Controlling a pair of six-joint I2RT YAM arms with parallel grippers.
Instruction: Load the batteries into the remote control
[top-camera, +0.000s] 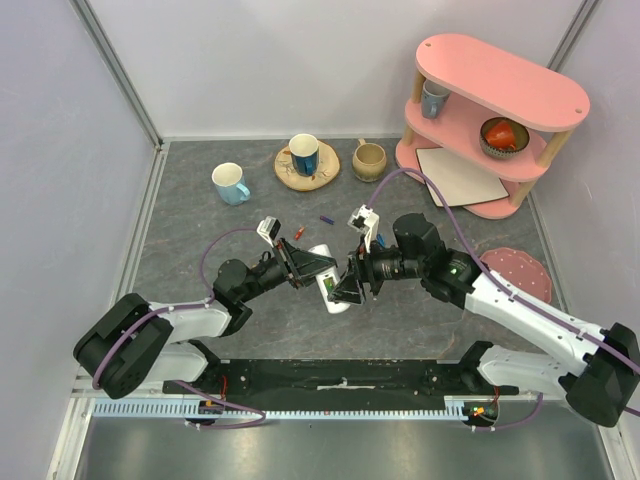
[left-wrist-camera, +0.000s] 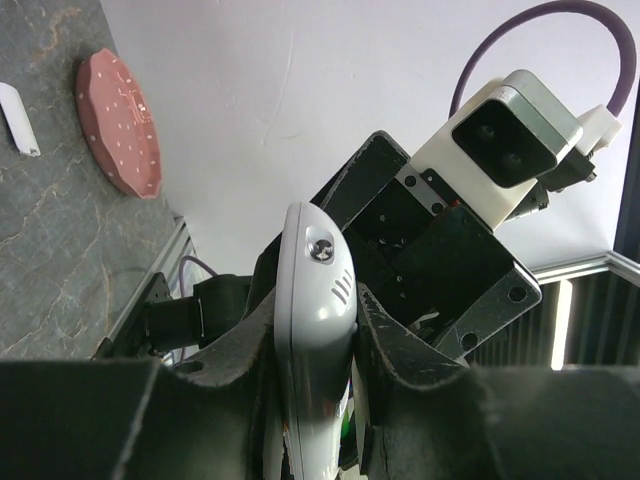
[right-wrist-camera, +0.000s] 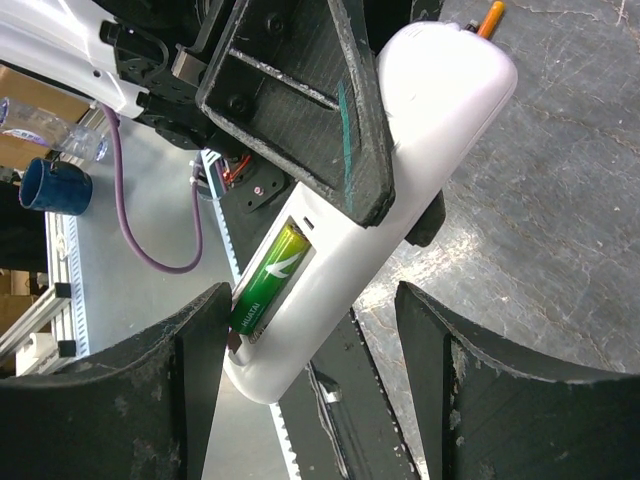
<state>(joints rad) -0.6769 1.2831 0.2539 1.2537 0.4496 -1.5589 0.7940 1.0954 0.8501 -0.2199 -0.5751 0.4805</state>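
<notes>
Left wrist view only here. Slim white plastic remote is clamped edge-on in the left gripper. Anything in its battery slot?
Observer: Yes, right wrist shows one green cylindrical battery lying in the open slot of the white remote.
Operator: Right gripper?
Observer: Right gripper is open, one finger each side of the remote's slot end.
Operator: Spares?
Observer: Top view: a small red cylinder and a blue-purple one lie on the grey table beyond the arms.
</notes>
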